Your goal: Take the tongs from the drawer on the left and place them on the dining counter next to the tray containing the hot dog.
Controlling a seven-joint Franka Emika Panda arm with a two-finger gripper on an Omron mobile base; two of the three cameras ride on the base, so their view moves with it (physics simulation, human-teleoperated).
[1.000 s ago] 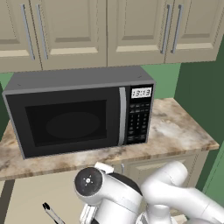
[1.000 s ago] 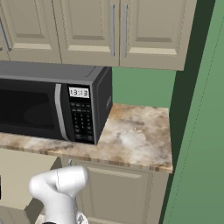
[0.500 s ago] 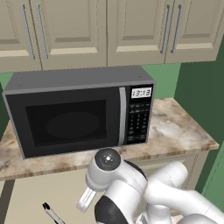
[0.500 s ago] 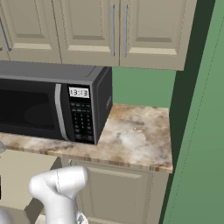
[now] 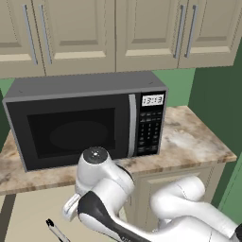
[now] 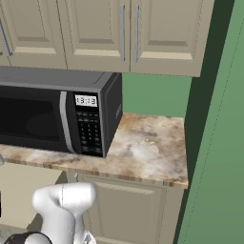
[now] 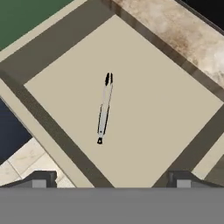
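Observation:
The drawer (image 7: 157, 118) stands pulled open below my hand, its flat beige floor framed by darker walls. The tongs (image 7: 104, 108) lie alone on that floor, slim and silver-grey with black at both ends, running almost straight up the hand view. My gripper (image 7: 109, 181) hangs above the drawer's near wall, open, its two dark fingertips (image 7: 39, 179) far apart and nothing between them. In the left base view a black tip of the tongs (image 5: 53, 229) shows in the drawer (image 5: 23, 217) beside my arm.
A dark microwave (image 5: 90, 120) sits on the narrow marble worktop (image 5: 194, 142) under beige wall cabinets (image 5: 108, 33). A green wall (image 6: 219, 143) closes the right side. A lower cabinet (image 6: 128, 214) stands under the worktop. Dark floor and pale tiles (image 7: 17, 148) show beyond the drawer's edge.
My arm's round white joint has risen in the left base view, swinging right and then back left. The tongs lie where they were in the drawer.

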